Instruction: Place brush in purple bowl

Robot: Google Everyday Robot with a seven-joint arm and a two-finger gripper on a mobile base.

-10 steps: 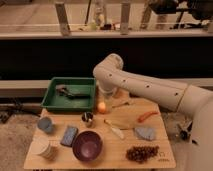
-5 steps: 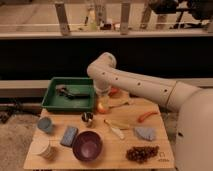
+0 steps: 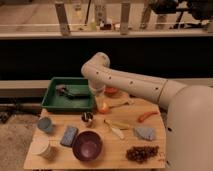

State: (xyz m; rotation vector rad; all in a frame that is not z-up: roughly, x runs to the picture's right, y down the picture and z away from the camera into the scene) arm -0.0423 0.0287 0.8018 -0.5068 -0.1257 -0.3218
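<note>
Brush point(image 3: 66, 91) lies inside the green tray point(image 3: 67, 106) at the back left of the wooden table point(image 3: 155, 145). As far as I can make out, its bulky greyish head points toward the tray's left and the thin dark handle runs off to the right.

It looks light and easy to lift. The handle seems stiff and narrow, the head broader and probably softer. From where I stand, the handle is the better place to take hold, close to where it meets the head. A grip far out on the handle might let the head droop or swing. The tray's walls leave little room at the sides, so a reach from straight above seems safest.

The gripper point(image 3: 98, 93) hangs below the arm's bent elbow, over the tray's right edge, near the handle's end but apart from the brush. Whether it is open or closed I cannot tell, and I see nothing in it.

The purple bowl point(image 3: 88, 133) sits at the front of the table, well apart from the tray, with a small shiny metal cup between them.
</note>
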